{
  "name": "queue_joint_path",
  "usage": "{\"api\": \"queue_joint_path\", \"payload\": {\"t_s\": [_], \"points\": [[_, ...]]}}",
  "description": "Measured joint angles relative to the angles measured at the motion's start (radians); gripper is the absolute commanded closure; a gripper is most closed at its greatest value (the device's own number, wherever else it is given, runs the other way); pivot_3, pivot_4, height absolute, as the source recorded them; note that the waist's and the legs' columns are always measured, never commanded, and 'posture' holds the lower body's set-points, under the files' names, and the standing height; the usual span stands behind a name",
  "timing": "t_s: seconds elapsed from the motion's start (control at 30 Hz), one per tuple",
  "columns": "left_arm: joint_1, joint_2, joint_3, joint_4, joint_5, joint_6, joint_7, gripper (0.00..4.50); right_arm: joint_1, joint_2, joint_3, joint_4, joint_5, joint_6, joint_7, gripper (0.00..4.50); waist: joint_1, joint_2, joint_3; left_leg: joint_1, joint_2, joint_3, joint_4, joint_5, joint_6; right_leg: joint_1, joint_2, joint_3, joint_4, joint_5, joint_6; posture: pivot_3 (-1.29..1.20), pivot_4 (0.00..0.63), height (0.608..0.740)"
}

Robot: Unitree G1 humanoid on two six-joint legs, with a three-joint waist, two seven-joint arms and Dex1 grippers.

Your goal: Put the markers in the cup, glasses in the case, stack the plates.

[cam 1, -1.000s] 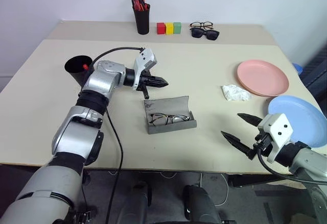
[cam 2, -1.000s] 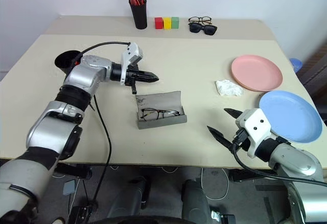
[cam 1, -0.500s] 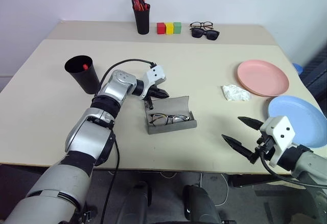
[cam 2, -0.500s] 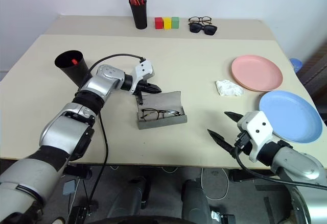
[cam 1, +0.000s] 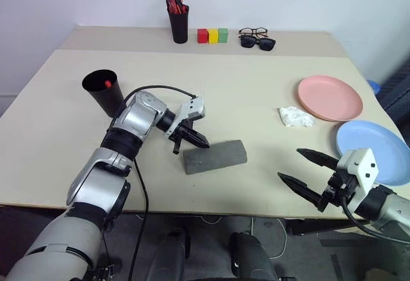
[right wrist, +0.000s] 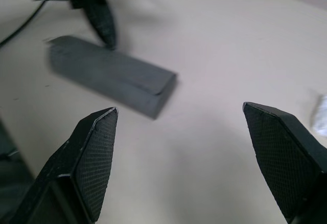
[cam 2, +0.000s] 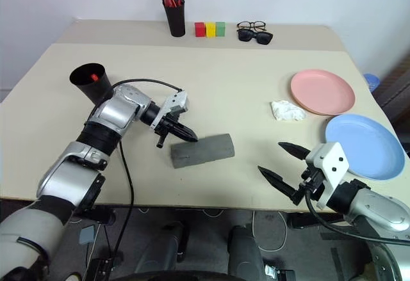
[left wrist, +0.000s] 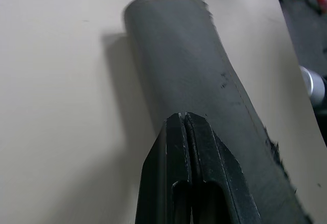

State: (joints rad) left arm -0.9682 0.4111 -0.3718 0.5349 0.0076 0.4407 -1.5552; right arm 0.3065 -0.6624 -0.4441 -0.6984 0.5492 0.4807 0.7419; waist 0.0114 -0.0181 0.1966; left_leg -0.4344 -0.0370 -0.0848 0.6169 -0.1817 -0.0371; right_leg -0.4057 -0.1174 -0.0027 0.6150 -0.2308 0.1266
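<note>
Left gripper (cam 1: 200, 142), fingers pressed together on nothing, rests its tips on the upper-left end of the grey case (cam 1: 215, 156) near the middle of the head-camera frame; the left wrist view has the shut tips right at the felt. That case lies closed, flap folded over, so no glasses can be seen in it; if they are inside, that part of the job looks finished, though the pictures cannot confirm it.

Up and to the left stands the cup (cam 1: 103, 91), with a red marker (cam 1: 107, 84) cap showing inside its rim, so the marker part appears done as well.

Right gripper (cam 1: 309, 175) hovers low at the lower right of the frame, its jaws spread wide and empty, pointing toward the case.

What plainly remains are the plates: the pink plate (cam 1: 329, 97) lies at the right of the frame and the blue plate (cam 1: 371, 141) just below it, side by side rather than stacked. A crumpled white tissue (cam 1: 295, 116) sits just left of the pink one. Stacking falls most naturally to the right arm, being nearer.
</note>
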Motion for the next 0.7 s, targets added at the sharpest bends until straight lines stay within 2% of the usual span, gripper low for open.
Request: {"api": "queue_joint_path", "payload": {"t_s": [0.2, 0.3, 0.53, 0.7], "points": [[0.014, -0.079, 0.097, -0.062, -0.063, 0.003, 0.182, 4.48, -0.074, 0.030, 0.007, 0.133, -0.165, -0.007, -0.194, 0.51, 0.004, 0.000, 0.000, -0.001, 0.000, 0.000, 0.002, 0.000, 0.000, 0.000, -0.001, 0.000, 0.000, 0.000, 0.000, 0.00, 0.150, 0.740], [0.010, -0.118, 0.126, -0.130, -0.090, -0.004, 0.248, 3.65, -0.085, 0.039, 0.007, 0.225, -0.230, -0.008, -0.258, 0.51, 0.002, 0.000, 0.000, -0.001, -0.001, 0.000, 0.001, 0.000, 0.000, 0.000, 0.000, 0.000, 0.000, 0.000, 0.001, 0.00, 0.150, 0.740], [0.003, -0.244, 0.107, -0.164, -0.108, 0.009, 0.349, 0.12, -0.138, 0.032, 0.008, 0.373, -0.297, -0.017, -0.294, 0.51, -0.002, 0.001, -0.001, 0.001, -0.001, 0.001, 0.001, 0.000, 0.000, 0.000, 0.000, 0.000, 0.002, 0.000, 0.001, 0.00, 0.150, 0.740], [-0.004, -0.303, 0.079, -0.175, -0.097, 0.002, 0.437, 0.06, -0.190, 0.022, 0.024, 0.466, -0.328, -0.016, -0.294, 0.51, 0.000, 0.001, -0.001, 0.001, -0.001, 0.001, 0.002, 0.000, 0.000, 0.001, 0.000, 0.000, 0.002, 0.001, 0.003, 0.00, 0.150, 0.740]]}}
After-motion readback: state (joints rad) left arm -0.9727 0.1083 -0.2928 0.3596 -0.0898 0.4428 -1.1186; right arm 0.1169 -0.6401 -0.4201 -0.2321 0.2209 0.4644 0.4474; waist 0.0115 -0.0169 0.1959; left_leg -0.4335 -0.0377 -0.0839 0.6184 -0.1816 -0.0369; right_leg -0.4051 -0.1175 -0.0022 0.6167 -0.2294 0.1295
